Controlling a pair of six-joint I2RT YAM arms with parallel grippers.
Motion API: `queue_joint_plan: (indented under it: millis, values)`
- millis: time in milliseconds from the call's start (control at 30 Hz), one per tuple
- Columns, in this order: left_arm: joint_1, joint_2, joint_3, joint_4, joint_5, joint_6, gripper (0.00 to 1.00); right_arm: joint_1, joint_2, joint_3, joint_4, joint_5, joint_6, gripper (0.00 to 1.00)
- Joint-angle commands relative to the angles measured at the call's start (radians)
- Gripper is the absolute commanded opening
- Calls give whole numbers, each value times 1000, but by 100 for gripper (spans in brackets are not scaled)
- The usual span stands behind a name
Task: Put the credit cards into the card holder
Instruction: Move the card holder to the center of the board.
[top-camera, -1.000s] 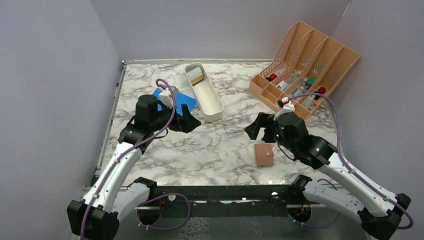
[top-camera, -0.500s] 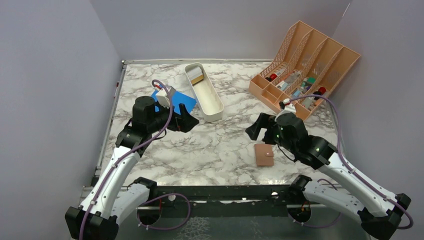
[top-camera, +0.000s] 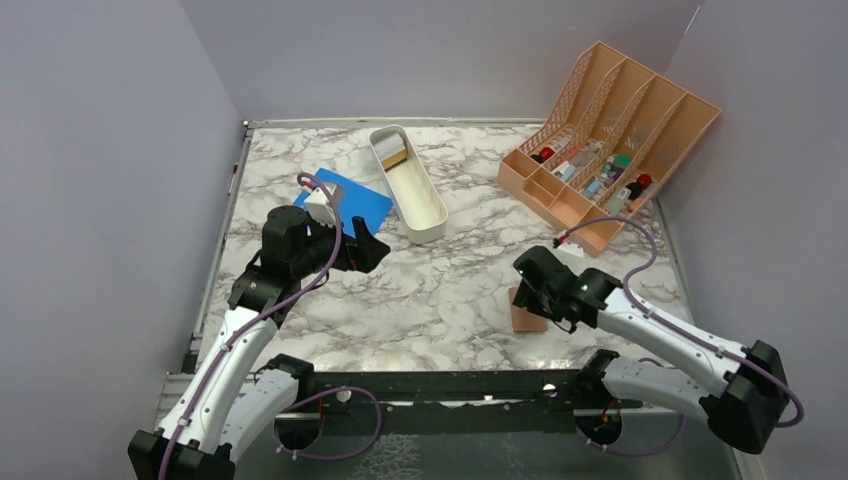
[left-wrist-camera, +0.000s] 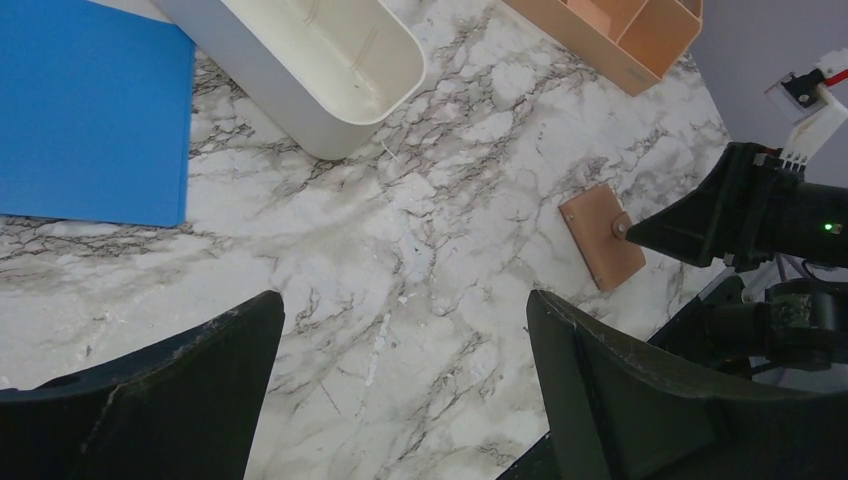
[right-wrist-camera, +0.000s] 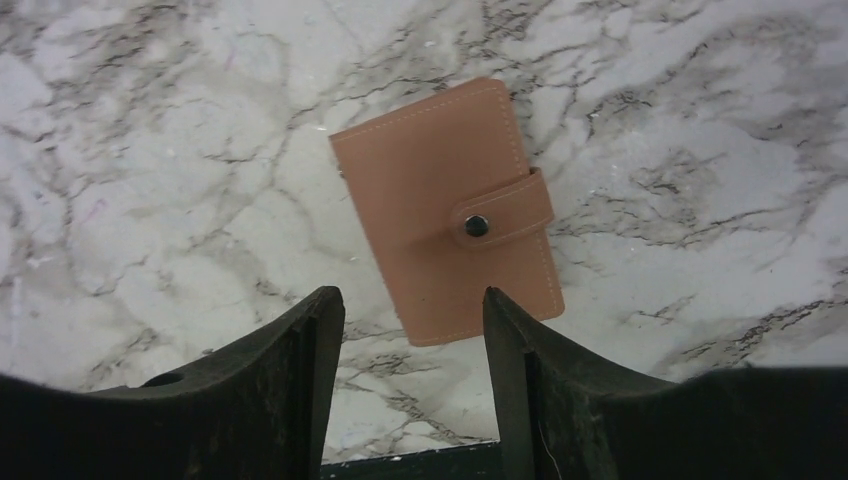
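Note:
The brown card holder (top-camera: 520, 317) lies closed on the marble near the front edge, its snap strap fastened. It shows clearly in the right wrist view (right-wrist-camera: 450, 210) and in the left wrist view (left-wrist-camera: 602, 235). My right gripper (top-camera: 533, 298) hangs open and empty just above its near end, the left finger left of that end and the right finger over it in its own view (right-wrist-camera: 412, 300). A gold-brown credit card (top-camera: 393, 155) sits in the far end of the white tray (top-camera: 432, 210). My left gripper (top-camera: 372, 245) is open and empty above bare marble (left-wrist-camera: 402, 300).
A blue notebook (top-camera: 352, 200) lies left of the tray and shows in the left wrist view (left-wrist-camera: 90, 110). The white tray's near end (left-wrist-camera: 330, 125) is ahead of my left gripper. A peach lattice organiser (top-camera: 610, 130) with small items stands at the back right.
My right arm has swung down and toward the front, bringing its gripper over the card holder. My left arm has drawn back a little, uncovering more of the blue notebook.

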Motion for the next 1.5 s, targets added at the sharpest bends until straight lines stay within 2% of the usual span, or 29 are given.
queue_joint_plan:
  millis: [0,100,300,400,533,667,833,967,1067,1467]
  values:
    - [-1,-29,-14,16,-44,14,93,2,85,-26,-41,104,113,60]
    - [0,-32,-15,17,-51,15,92,3,117,-57,51,84,54,64]
    - [1,-49,-9,1,-109,19,87,3,186,-77,190,-14,-98,65]
    - [2,-60,-9,1,-115,20,86,3,250,-68,254,-99,-189,63]
    - [4,-58,-12,1,-118,17,84,7,286,-81,420,-305,-333,59]
    - [5,-65,-13,0,-128,15,83,69,280,-71,542,-404,-349,56]
    - [6,-78,-15,0,-150,11,83,122,313,30,492,-381,-347,53]
    - [8,-76,-15,-7,-165,7,82,124,310,89,334,-196,-310,49]
    - [10,-78,-14,-8,-169,7,82,125,315,108,248,-133,-257,47]
    - [16,-93,-16,-11,-180,6,83,126,450,105,252,-65,-162,45]
